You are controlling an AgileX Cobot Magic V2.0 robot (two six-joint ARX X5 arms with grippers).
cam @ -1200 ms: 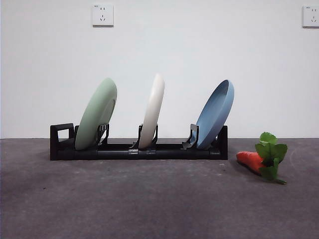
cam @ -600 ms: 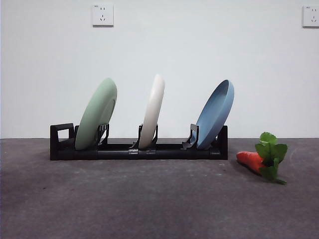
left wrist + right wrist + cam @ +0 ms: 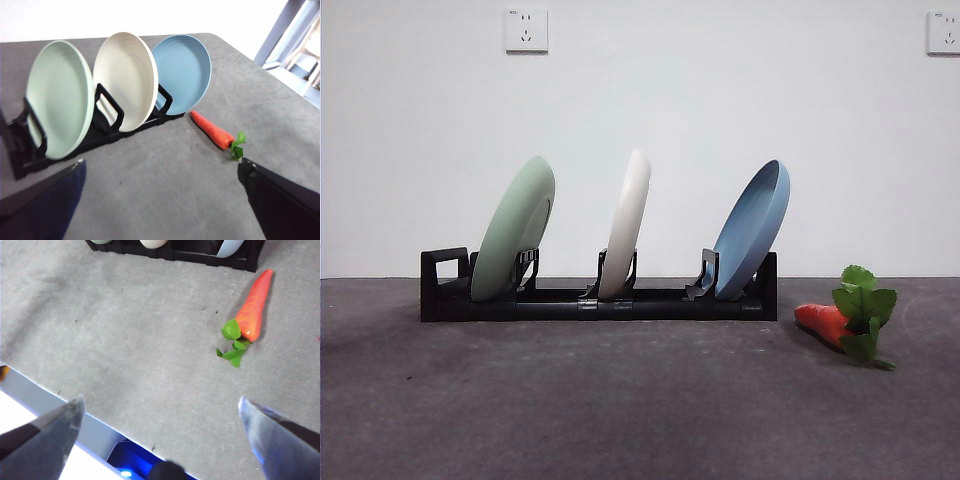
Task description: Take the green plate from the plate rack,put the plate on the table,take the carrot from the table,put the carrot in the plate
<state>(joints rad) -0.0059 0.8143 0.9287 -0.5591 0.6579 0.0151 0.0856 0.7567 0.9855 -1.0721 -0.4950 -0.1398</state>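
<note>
Jaws of both grippers spread; green plate point(image 3: 513, 229) racked beside cream plate point(image 3: 625, 222), seemingly apart.

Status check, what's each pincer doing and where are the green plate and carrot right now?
Left pincer and right pincer open, empty. Green plate in the plate rack, end slot by the loop. Carrot on the table beside the rack. Nothing blocking.

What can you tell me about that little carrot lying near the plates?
The carrot is a small orange-red toy, smooth and plastic-looking, with bright green leaves at its thick end. It lies flat on the dark grey table, beside the plate rack at the blue plate's end, its tip pointing toward the rack. Nothing else touches it.
</note>
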